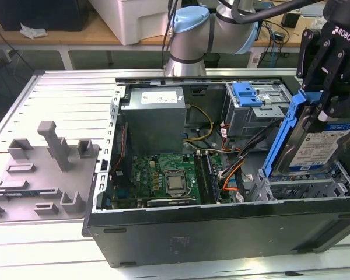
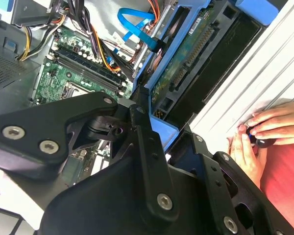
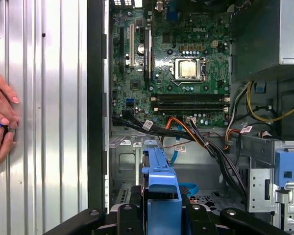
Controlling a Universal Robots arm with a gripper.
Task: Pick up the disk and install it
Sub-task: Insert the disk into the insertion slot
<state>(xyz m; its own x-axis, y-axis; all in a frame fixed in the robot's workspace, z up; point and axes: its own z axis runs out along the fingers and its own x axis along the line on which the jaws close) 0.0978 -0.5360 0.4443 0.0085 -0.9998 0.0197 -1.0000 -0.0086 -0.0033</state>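
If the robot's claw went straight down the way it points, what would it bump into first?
The gripper, shut on the disk, points down into the computer case. The disk's lower edge would probably meet the grey metal drive bay right under it first, though depth is hard to judge.

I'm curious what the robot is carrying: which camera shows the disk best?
The exterior view: the disk hangs tilted in the claw, label face showing. The second wrist view shows its circuit-board underside, the first wrist view its blue bracket edge.
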